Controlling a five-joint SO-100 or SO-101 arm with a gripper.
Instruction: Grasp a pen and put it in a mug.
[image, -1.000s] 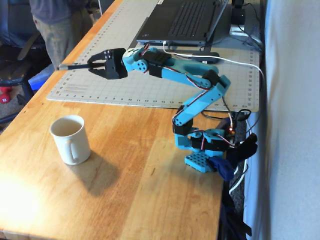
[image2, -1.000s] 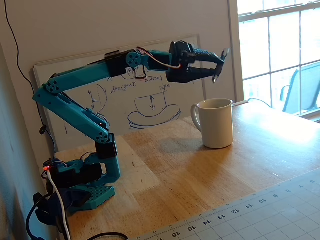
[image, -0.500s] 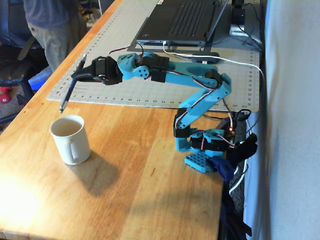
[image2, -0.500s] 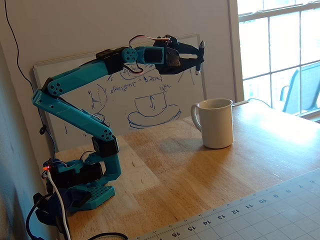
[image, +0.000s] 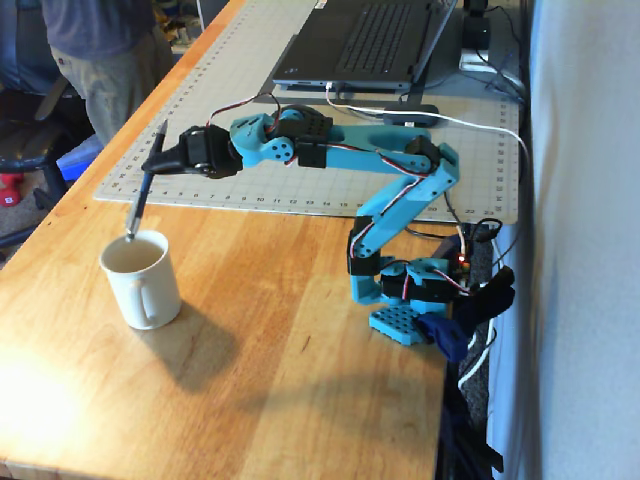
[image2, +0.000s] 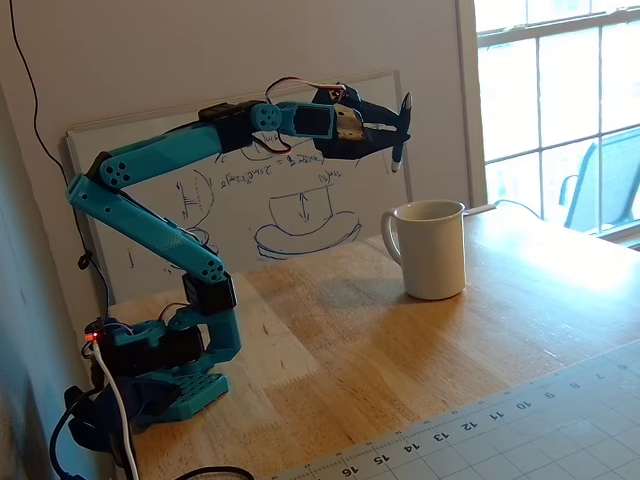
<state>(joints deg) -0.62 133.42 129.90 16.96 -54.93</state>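
Observation:
My gripper (image: 153, 164) is shut on the pen (image: 143, 193), which hangs nearly upright and slightly tilted, tip down. The pen's lower end sits just over the far rim of the off-white mug (image: 141, 280), which stands on the wooden table with its handle toward the camera in a fixed view. In the other fixed view the gripper (image2: 398, 126) holds the pen (image2: 399, 150) above and a little left of the mug (image2: 432, 250), with the tip still above rim height. Whether the tip is over the opening or just behind it is unclear.
A grey cutting mat (image: 250, 100) covers the far part of the table, with a laptop (image: 360, 40) and white cables on it. A person (image: 100, 50) stands past the table's left edge. A whiteboard (image2: 300, 210) leans on the wall behind the arm. The arm's base (image: 405, 290) is clamped at the right edge.

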